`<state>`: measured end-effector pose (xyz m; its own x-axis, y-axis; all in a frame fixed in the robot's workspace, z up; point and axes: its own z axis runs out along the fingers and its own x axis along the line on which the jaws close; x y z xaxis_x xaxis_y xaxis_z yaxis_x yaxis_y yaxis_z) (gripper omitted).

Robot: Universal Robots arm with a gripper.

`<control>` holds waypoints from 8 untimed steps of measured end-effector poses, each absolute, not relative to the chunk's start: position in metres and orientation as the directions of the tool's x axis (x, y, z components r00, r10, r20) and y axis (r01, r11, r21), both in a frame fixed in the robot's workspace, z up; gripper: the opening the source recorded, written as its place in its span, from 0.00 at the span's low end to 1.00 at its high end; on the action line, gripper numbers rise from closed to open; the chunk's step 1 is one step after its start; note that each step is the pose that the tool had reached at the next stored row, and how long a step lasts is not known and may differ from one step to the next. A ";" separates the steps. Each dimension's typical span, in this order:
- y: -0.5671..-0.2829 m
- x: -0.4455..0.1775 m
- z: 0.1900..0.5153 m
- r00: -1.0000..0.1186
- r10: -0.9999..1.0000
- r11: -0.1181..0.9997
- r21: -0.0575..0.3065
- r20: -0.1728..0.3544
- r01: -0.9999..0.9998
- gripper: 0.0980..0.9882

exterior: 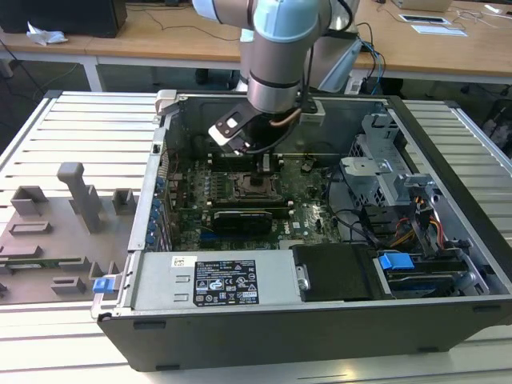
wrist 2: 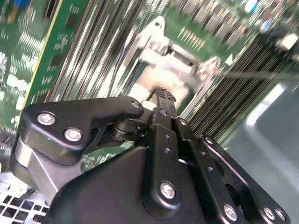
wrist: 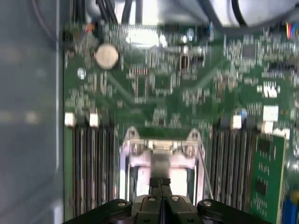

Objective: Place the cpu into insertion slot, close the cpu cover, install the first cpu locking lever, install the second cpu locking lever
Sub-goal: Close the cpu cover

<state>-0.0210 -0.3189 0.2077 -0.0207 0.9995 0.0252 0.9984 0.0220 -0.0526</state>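
My gripper [exterior: 262, 166] hangs inside the open computer case, right over the insertion slot [exterior: 253, 186], a square socket with a dark centre on the green board. In both wrist views the two black fingers [wrist: 161, 186] are pressed together, shut, and I see nothing between them. Their tip [wrist 2: 161, 93] hovers just above the slot's silver metal frame [wrist: 135, 156], whose pale middle [wrist 2: 161, 74] lies behind it. I cannot tell the cpu cover apart from the rim there. Whether the cpu lies in the slot I cannot make out.
Long black memory slots [wrist: 93, 163] flank the socket on both sides, and a green card [wrist: 264, 177] stands in one. A black card [exterior: 240, 218], power supply [exterior: 216, 280] and drive bays [exterior: 400, 200] crowd the case. Grey fixtures [exterior: 80, 192] sit on the table at the exterior view's left.
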 end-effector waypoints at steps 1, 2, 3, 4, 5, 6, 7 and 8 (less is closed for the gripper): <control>-0.319 -0.017 0.208 -0.020 0.999 0.022 -0.055 0.025 0.998 0.01; -0.319 -0.012 0.208 -0.021 0.999 0.022 -0.059 0.025 0.998 0.01; -0.319 -0.006 0.208 -0.020 0.999 0.022 -0.063 0.025 0.998 0.01; -0.319 -0.002 0.208 -0.020 0.999 0.022 -0.066 0.025 0.998 0.01; -0.319 0.004 0.208 -0.020 0.999 0.022 -0.068 0.025 0.997 0.01; -0.319 0.006 0.208 -0.020 0.999 0.022 -0.069 0.025 0.997 0.01; -0.319 0.009 0.208 -0.020 0.999 0.022 -0.069 0.025 0.997 0.01; -0.319 0.009 0.211 -0.020 0.999 0.022 -0.069 0.025 0.997 0.01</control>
